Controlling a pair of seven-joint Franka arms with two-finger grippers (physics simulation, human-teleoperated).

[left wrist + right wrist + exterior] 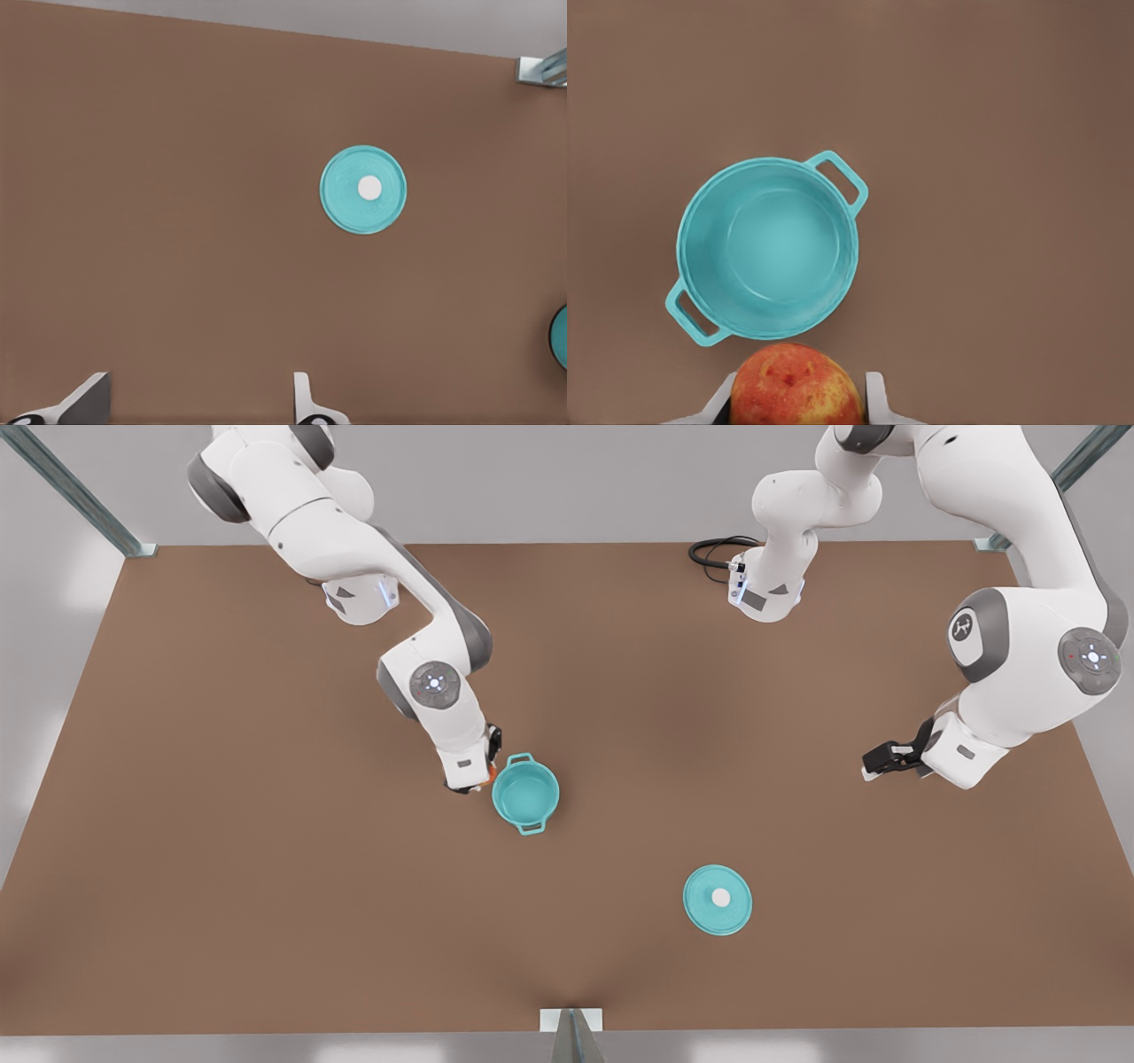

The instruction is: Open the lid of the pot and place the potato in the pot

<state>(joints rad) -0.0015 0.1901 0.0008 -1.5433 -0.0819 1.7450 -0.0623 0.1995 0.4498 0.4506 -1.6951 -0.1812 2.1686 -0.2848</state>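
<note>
Right pincer pinching the red-and-yellow potato beside the open teal pot; left pincer spread, waiting; flat teal lid on the counter.

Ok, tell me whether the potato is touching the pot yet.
Apart. In the right wrist view the potato, held between the right hand's fingers, sits just outside the pot, with a thin strip of brown table between them.

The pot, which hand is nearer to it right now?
Right. The right hand, shut on the potato, hangs beside the pot; the left hand waits open, far off toward the front view's right.
</note>
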